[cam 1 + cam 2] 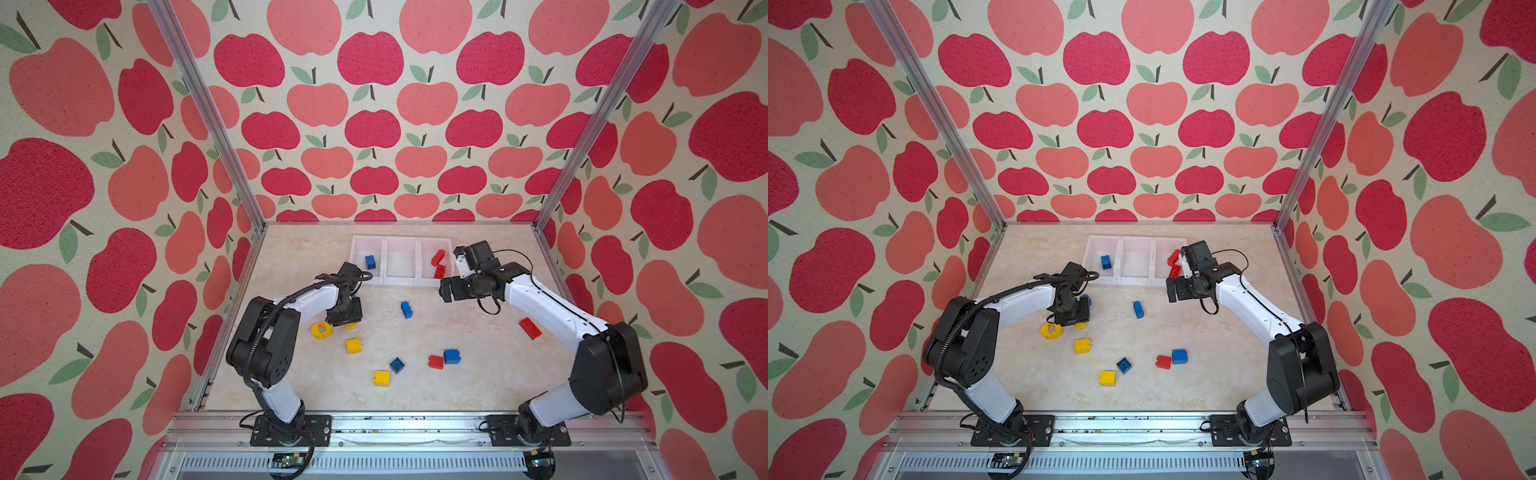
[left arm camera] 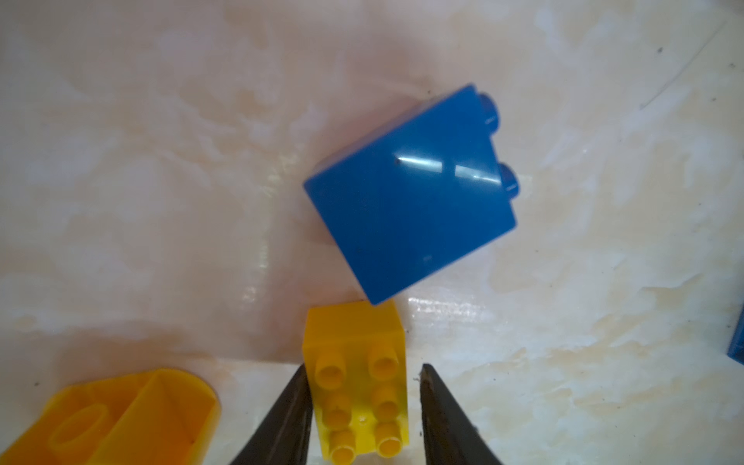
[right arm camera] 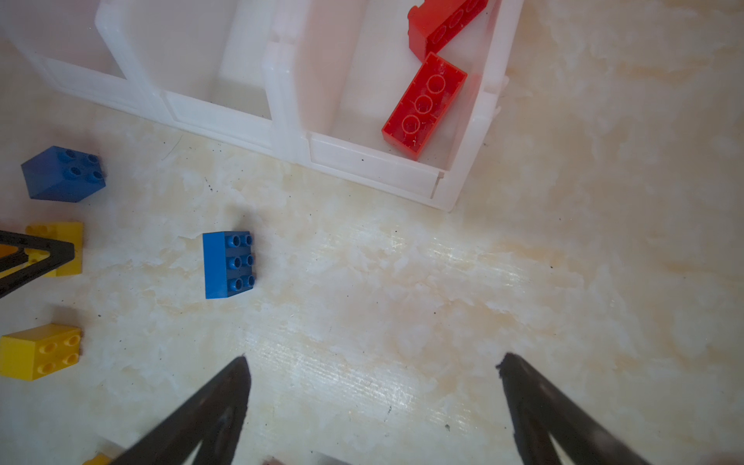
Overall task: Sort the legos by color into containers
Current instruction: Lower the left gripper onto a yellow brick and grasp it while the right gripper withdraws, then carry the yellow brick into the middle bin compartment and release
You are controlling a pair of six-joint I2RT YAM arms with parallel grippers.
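Black wedge-shaped fingers of the left pincer straddle a small yellow brick on the table. It is glossy plastic with six hollow round studs in two rows. One finger lies against its side and a sliver of table shows beside the other, so I cannot tell whether it is truly clamped. Just beside it, one corner at the yellow brick's end, sits a smooth blue block, boxy, with light streaks on its shiny face and two studs at one edge. Near them lies the rounded yellow piece, disc-like with a grey square. The right pincer is spread wide and empty, hanging above the cream, marbled, faintly shiny table in front of the containers, three milky translucent rectangular bins joined in a row at the back. In both top views the left bin holds one blue cube. The right bin holds two long red bricks with their ringed undersides showing. Loose on the table lie a blue six-stud brick, a long red slab, two yellow cubes, a dark blue cube, and a red cube touching a bright blue brick.
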